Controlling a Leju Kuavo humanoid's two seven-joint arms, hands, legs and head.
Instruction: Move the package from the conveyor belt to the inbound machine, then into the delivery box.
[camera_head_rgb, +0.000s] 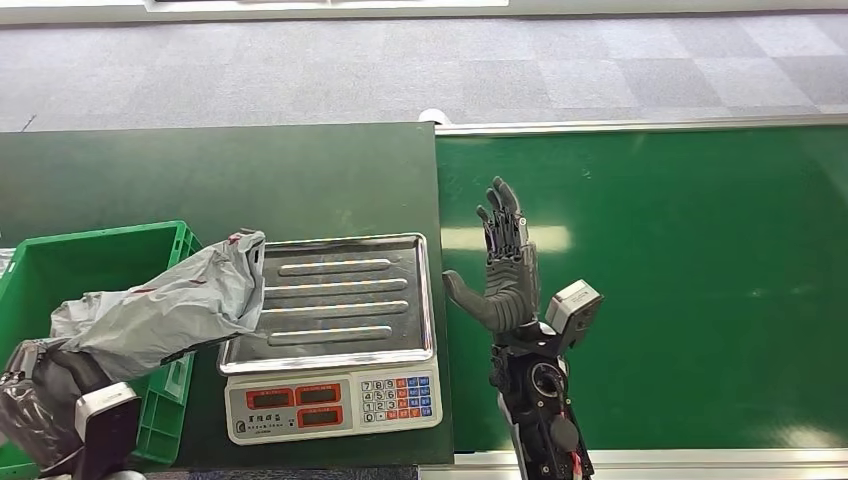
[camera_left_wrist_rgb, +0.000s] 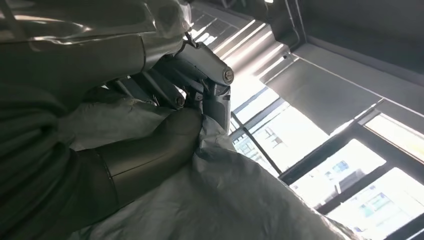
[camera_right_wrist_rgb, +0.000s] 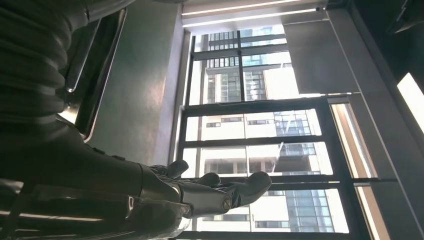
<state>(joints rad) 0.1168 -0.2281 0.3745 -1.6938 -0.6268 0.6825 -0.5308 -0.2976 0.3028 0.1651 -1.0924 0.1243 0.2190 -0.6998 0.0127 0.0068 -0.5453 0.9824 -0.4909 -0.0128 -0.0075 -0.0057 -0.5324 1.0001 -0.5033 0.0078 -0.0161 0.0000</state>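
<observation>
Two hands show in the head view. Nearest, at the lower left, the left hand (camera_head_rgb: 40, 385) grips the package (camera_head_rgb: 165, 300), a crumpled grey plastic mailer bag with a glossy, wrinkled skin and a few thin red marks near its top edge. In the left wrist view the thumb and fingers (camera_left_wrist_rgb: 170, 92) close on the bag's pale folds (camera_left_wrist_rgb: 225, 200). The bag hangs over the green box (camera_head_rgb: 100, 245), its upper end reaching across the box's rim and overlapping the near-left edge of the scale (camera_head_rgb: 335, 330). That scale has a ribbed steel tray, red displays and a keypad, and sits on a dark green table (camera_head_rgb: 220, 175). Just right of the scale, the right hand (camera_head_rgb: 503, 270) stands upright with fingers spread and nothing in it, above the bright green belt (camera_head_rgb: 680, 270). Beyond lies grey carpet (camera_head_rgb: 400, 70).
</observation>
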